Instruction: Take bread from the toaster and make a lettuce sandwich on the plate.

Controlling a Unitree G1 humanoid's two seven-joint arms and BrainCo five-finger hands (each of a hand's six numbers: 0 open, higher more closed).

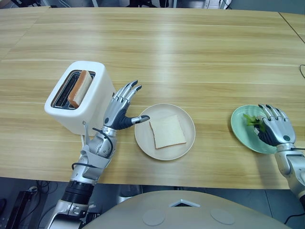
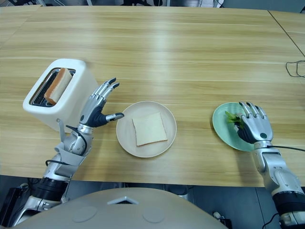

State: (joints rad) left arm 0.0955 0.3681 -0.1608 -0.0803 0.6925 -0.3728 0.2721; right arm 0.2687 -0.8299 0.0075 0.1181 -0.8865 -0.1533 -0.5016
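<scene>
Near the wooden tabletop's (image 1: 190, 57) left edge, a white box-shaped toaster (image 1: 71, 117) holds a browned bread slice (image 1: 81, 88), likely light and crumbly, best pinched gently at its raised top by the spread, empty left hand (image 1: 120, 109) alongside; whether the right hand (image 1: 276, 128) grips anything I cannot tell.

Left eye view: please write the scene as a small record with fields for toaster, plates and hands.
toaster: white, box-shaped; one crusted bread slice standing in its slot
middle plate: round beige plate, white bread slice flat on it
right plate: round green plate, leafy green lettuce on it
left hand: open, between toaster and beige plate
right hand: over the green plate, at the lettuce
</scene>
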